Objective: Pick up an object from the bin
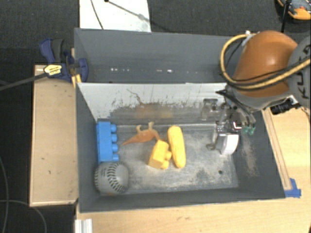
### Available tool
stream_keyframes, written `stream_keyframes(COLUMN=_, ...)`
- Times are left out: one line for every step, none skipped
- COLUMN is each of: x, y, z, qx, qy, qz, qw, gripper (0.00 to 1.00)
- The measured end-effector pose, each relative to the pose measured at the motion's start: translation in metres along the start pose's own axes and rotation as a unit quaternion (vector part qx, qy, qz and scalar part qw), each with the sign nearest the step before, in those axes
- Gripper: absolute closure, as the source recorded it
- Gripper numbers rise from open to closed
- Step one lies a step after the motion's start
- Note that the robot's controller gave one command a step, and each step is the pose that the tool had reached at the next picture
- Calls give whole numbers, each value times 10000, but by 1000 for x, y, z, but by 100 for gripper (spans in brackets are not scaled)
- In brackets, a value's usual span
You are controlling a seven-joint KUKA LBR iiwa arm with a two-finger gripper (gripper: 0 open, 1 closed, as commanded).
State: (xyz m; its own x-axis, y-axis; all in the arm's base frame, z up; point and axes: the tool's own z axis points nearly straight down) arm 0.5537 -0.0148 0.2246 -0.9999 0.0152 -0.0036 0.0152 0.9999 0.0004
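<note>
The biggest worry is that the gripper (221, 147) closes on nothing. It hangs low over a bare patch at the right side of the bin (204, 174), and no toy lies under it. If it shuts here, it only pinches air or scrapes the grey floor. It is also close to the sloping right wall, so a push to the right could bump the metal.

Another worry comes if it goes left for a toy. The long yellow toy (177, 146) lies touching the yellow block (160, 155), and the orange lizard (142, 135) lies just beside them on the far side. A grab there could catch two things at once, or knock one away. The long yellow toy looks round and smooth, so I think it could slip out of a weak pinch.

The fingers (228, 144) look a little apart, and nothing is held between them. The long yellow toy is the nearest thing, and it lies to their left with bare floor in between. The yellow block and the orange lizard are further left. The blue block (107, 142) lies by the left wall, and the grey ball (112, 177) sits in the near left corner, well apart from the fingers.
</note>
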Motion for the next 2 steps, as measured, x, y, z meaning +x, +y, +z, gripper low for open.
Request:
stream_keyframes(x=-6, y=18, z=51, qx=0, qy=-13, qz=-711, qw=9975, gripper=0)
stream_keyframes(x=-18, y=76, z=72, qx=-7, qy=-7, qz=-1623, qw=9867, gripper=0)
